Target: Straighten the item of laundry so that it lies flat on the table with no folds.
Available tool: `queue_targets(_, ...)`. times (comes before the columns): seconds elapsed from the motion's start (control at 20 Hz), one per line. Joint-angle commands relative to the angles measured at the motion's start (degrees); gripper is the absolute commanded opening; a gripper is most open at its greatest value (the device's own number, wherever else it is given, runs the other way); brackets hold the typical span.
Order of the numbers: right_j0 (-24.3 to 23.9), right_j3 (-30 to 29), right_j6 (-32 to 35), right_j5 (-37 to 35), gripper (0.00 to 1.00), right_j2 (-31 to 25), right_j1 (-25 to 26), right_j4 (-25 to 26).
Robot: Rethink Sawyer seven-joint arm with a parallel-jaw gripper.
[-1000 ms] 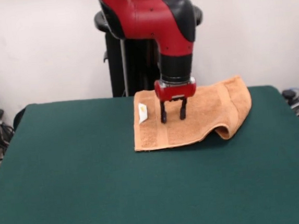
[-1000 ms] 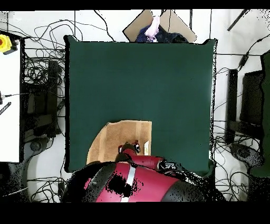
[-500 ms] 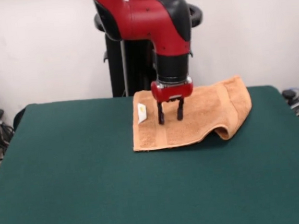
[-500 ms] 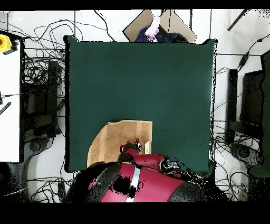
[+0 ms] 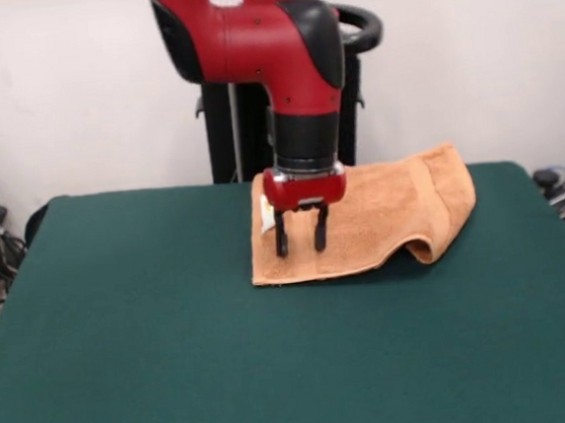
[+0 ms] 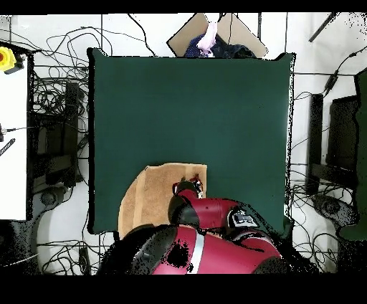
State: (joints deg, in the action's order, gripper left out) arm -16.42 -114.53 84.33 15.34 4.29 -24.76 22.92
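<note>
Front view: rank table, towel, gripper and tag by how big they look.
1. Table
2. Towel
3. Gripper, open
4. Tag, partly hidden behind the gripper

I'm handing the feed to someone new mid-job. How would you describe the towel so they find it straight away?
Start at the dark green table; on its far side, below the red arm's open end effector, lies the towel. It is the only cloth there: orange-tan terry, with one end curled up in a fold rather than lying flat.

Glossy red arm (image 5: 247,36) with black joint covers, black wrist section, red collar, two black fingers (image 5: 282,239)
</note>
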Motion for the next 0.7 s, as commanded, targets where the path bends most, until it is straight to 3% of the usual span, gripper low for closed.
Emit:
queue_targets(0.05,-1.0,9.5,4.0,-4.2,1.0,-3.4,0.8,2.6)
queue_targets(0.15,1.1,11.2,3.4,-2.9,1.0,-1.1,3.3,2.6)
queue_targets(0.35,4.3,15.1,0.7,-10.4,1.0,0.3,8.5,2.4)
queue_targets(0.5,5.2,16.4,0.4,-10.6,1.0,1.1,9.2,3.5)
queue_targets(0.7,3.5,19.8,-5.1,-18.1,1.0,-0.7,8.0,8.6)
